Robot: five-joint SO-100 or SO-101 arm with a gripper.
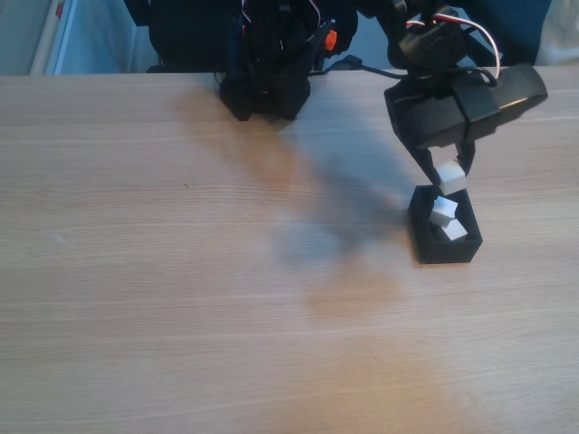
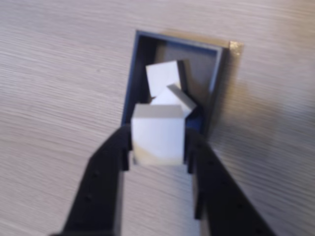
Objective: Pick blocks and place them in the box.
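Note:
A small black open-topped box (image 1: 425,237) (image 2: 140,49) sits on the wooden table at the right. Two white blocks lie inside it, one flat (image 1: 454,231) (image 2: 162,76) and one tilted (image 1: 442,212) (image 2: 172,98). My gripper (image 1: 450,177) (image 2: 157,140) hangs just over the box's far end in the fixed view, shut on a third white block (image 1: 450,177) (image 2: 157,135). In the wrist view that held block sits between both black fingers, above the box's near wall.
The arm's black base (image 1: 262,63) with cables stands at the table's back edge. Light wooden tabletop (image 1: 181,298) stretches to the left and front of the box. The arm's shadow falls on the table left of the box.

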